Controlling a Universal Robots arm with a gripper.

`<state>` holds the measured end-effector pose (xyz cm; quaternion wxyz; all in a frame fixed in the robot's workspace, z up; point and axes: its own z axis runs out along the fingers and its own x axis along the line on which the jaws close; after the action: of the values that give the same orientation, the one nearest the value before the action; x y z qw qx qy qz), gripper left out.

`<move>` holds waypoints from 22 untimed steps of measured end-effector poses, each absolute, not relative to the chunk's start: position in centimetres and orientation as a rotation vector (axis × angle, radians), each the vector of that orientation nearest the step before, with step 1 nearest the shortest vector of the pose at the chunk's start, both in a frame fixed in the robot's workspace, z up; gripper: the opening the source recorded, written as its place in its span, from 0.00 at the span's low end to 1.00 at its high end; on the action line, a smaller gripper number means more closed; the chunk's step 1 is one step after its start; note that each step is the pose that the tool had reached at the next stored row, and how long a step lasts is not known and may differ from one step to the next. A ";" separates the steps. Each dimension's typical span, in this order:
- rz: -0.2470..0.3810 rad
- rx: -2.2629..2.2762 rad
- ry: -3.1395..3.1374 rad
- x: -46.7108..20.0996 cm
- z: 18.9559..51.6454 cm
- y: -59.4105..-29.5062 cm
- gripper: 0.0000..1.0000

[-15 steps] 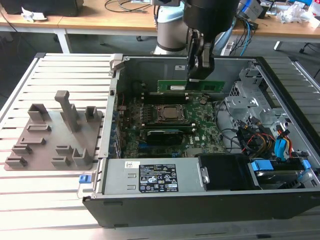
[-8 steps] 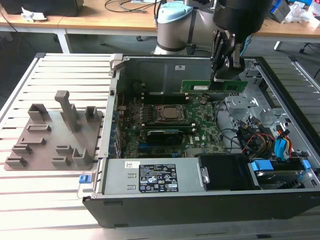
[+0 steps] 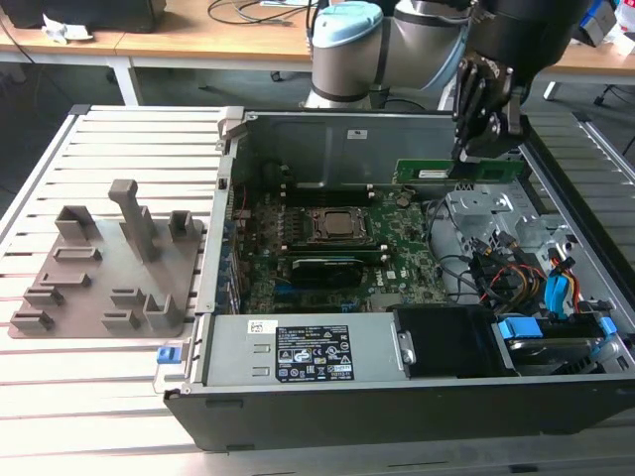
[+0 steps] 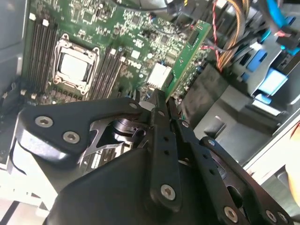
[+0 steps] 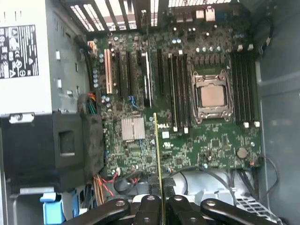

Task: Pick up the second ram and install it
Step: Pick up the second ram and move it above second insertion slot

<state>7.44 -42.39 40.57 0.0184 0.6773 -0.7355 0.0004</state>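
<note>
The second ram [image 3: 481, 170] is a thin green stick held level above the back right corner of the open computer case. My gripper [image 3: 462, 155] is shut on its top edge. In the second wrist view the ram [image 4: 186, 52] juts out from my gripper [image 4: 161, 99] over the motherboard [image 4: 136, 28]. In the first wrist view the ram [image 5: 158, 150] shows edge-on, clamped at my gripper [image 5: 161, 193]. The CPU socket [image 3: 335, 226] lies below toward the exterior view's left, with dark memory slots [image 5: 177, 89] running beside it.
The grey power supply [image 3: 308, 349] and a black drive cage [image 3: 446, 342] line the case's near side. Coloured cables [image 3: 516, 278] crowd its right end. A grey fixture plate [image 3: 99, 273] with upright blocks sits on the slatted table to the exterior view's left.
</note>
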 end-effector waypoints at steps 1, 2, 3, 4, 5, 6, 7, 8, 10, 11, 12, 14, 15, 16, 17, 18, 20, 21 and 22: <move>0.002 2.103 -2.284 8.1 40.6 -42.4 0.14; 0.002 2.103 -2.283 8.6 40.6 -42.4 0.14; 0.003 2.102 -2.283 9.3 40.6 -42.3 0.14; 0.003 2.102 -2.283 9.9 40.6 -42.3 0.14; 0.003 2.102 -2.283 11.0 40.6 -42.2 0.14; 0.003 2.102 -2.283 11.4 40.6 -42.2 0.14; 0.003 2.102 -2.283 11.7 40.6 -42.2 0.14; 0.003 2.102 -2.282 11.7 40.6 -42.2 0.14; 0.003 2.101 -2.283 11.7 40.6 -42.2 0.14; 0.003 2.102 -2.283 11.7 40.6 -42.2 0.14; 0.003 2.102 -2.283 11.7 40.6 -42.2 0.14; 0.002 2.102 -2.283 11.1 40.5 -42.2 0.14; 0.001 2.103 -2.284 10.7 40.5 -42.2 0.14; 0.000 2.103 -2.284 10.3 40.5 -42.2 0.14; -0.001 2.105 -2.285 9.4 40.5 -42.2 0.14; -0.002 2.105 -2.286 8.7 40.4 -42.2 0.14; -0.002 2.105 -2.286 7.7 40.1 -42.2 0.14; -0.002 2.105 -2.286 7.0 39.8 -42.2 0.14; -0.001 2.104 -2.286 6.5 39.3 -42.2 0.14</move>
<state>6.46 -42.18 39.26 0.0173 0.6772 -0.7356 -0.0005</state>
